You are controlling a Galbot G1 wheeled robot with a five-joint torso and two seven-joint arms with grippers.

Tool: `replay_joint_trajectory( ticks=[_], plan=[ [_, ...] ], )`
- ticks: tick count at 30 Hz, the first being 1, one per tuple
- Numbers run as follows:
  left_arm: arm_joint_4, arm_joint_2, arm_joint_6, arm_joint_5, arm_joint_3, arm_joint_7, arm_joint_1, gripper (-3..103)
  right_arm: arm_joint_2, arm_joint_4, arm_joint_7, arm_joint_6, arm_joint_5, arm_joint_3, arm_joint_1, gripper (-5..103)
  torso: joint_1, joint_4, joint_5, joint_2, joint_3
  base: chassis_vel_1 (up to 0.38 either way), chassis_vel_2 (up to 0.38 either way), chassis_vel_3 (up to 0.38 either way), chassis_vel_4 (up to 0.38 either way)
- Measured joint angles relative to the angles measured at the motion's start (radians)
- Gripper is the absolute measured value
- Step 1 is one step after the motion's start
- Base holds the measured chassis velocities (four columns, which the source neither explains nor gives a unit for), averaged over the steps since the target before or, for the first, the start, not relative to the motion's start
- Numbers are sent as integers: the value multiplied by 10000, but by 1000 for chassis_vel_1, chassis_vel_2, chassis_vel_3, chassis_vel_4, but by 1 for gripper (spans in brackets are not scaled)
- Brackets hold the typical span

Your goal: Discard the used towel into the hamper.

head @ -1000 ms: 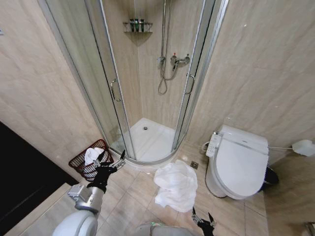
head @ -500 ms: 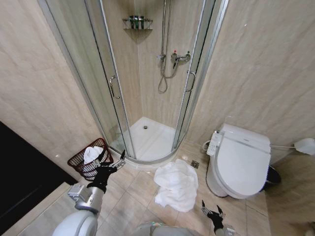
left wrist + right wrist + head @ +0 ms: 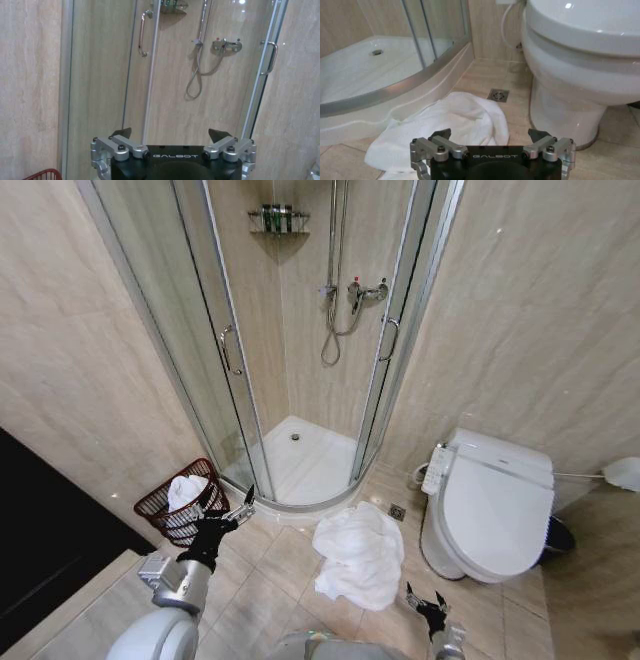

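Towel (image 3: 359, 555) heaped on floor | hamper (image 3: 160, 504) half-hidden by left gripper (image 3: 228, 514) | both fingers released

Floor strip centre-bottom of head view, between shower tray curb (image 3: 300, 510) and toilet (image 3: 490, 510) — part blocked by white towel (image 3: 358, 555). Hamper (image 3: 180, 502) lower left, boxed by wall and glass door (image 3: 200, 350), mouth part filled with white cloth (image 3: 183, 491). Bare tile lower right by right gripper (image 3: 424, 602), jaws apart.
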Motion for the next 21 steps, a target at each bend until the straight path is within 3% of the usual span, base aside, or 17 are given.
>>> replay_joint_trajectory(
  ticks=[3, 7, 10, 11, 14, 17, 19, 21],
  plan=[
    [0, 0, 1, 0, 0, 0, 0, 100, -49, -376, -76, 146, -64, -17, 217, 100, -67, 0, 0, -148, -81, 0, 0, 0, 0],
    [0, 0, 0, 0, 0, 0, 0, 100, -141, -1217, -107, 1009, -609, -3, 647, 100, -153, 0, 1, -347, -192, 0, 0, 0, 0],
    [0, 0, 0, 0, 0, 0, 0, 100, -225, -2051, -320, 1963, -1146, 31, 1028, 100, -253, 0, -2, -559, -308, 0, 0, 0, 0],
    [0, 0, 0, 0, 0, 0, 0, 100, -225, -2051, -320, 1963, -1146, 31, 1028, 100, -253, 0, -2, -559, -308, 0, 0, 0, 0],
    [0, 0, 0, 0, 0, 0, 0, 100, -202, -3224, -516, 3359, -1956, 150, 1647, 100, -346, 1, 0, -768, -422, 0, 0, 0, 0],
    [1, 0, 0, 0, 0, 0, 0, 100, -189, -3561, -514, 3823, -2468, 194, 1830, 100, -378, 1, 1, -839, -460, 0, 0, 0, 0],
    [0, 0, 0, 0, 0, 0, 0, 100, -203, -3972, -523, 4549, -3196, 224, 2058, 100, -450, 1, 0, -1002, -550, 0, 0, 0, 0],
    [0, 0, 0, 0, 0, 0, 0, 100, -207, -4035, -524, 4676, -3332, 237, 2097, 100, -469, 1, -2, -1044, -574, 0, 0, 0, 0]
  ],
)
